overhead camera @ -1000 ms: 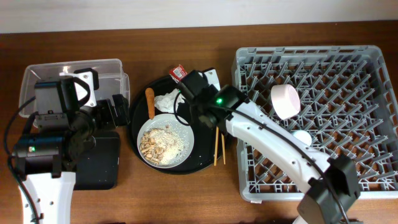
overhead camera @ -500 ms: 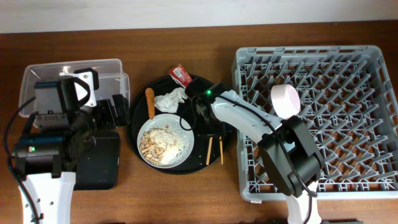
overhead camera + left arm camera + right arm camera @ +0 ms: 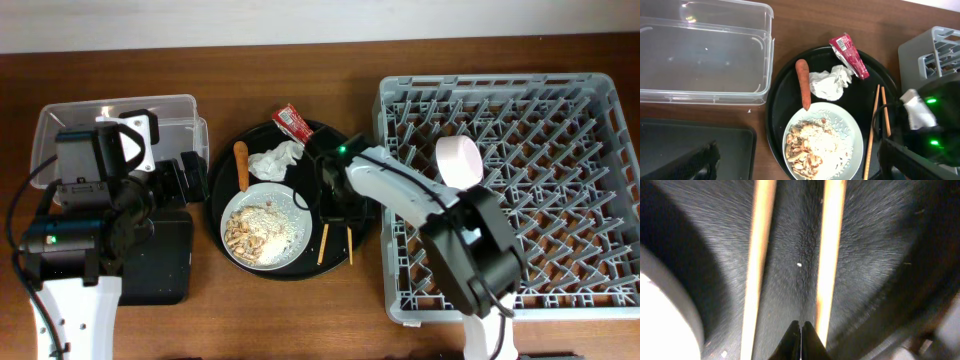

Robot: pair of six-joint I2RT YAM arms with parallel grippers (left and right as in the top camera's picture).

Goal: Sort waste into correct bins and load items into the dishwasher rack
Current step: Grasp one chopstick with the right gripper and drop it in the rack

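The wooden chopsticks (image 3: 323, 243) lie apart on the round black tray (image 3: 225, 190), right of the pale plate (image 3: 292, 203) with beige food scraps (image 3: 255, 230). My right gripper (image 3: 337, 212) is shut and empty; in the right wrist view its tips (image 3: 801, 326) rest on the tray between the two chopsticks (image 3: 757, 260). The carrot stick (image 3: 241, 166), white tissue (image 3: 276, 160) and red wrapper (image 3: 291, 120) lie at the tray's far side. My left gripper (image 3: 188, 178) is open and empty between the clear tub (image 3: 60, 125) and the shallow black tray (image 3: 165, 265). The white bowl (image 3: 458, 163) stands in the grey rack (image 3: 560, 150). The blue cup is hidden.
The left wrist view shows the clear tub (image 3: 705, 55), carrot stick (image 3: 802, 82), tissue (image 3: 829, 84), wrapper (image 3: 849, 49), plate (image 3: 840, 117) and chopsticks (image 3: 872, 130). My right arm reaches from the rack's front left corner over the round tray.
My right gripper has come down onto the round tray. The chopsticks have shifted left and spread apart, with the shut tips now between them. The left arm has not moved.
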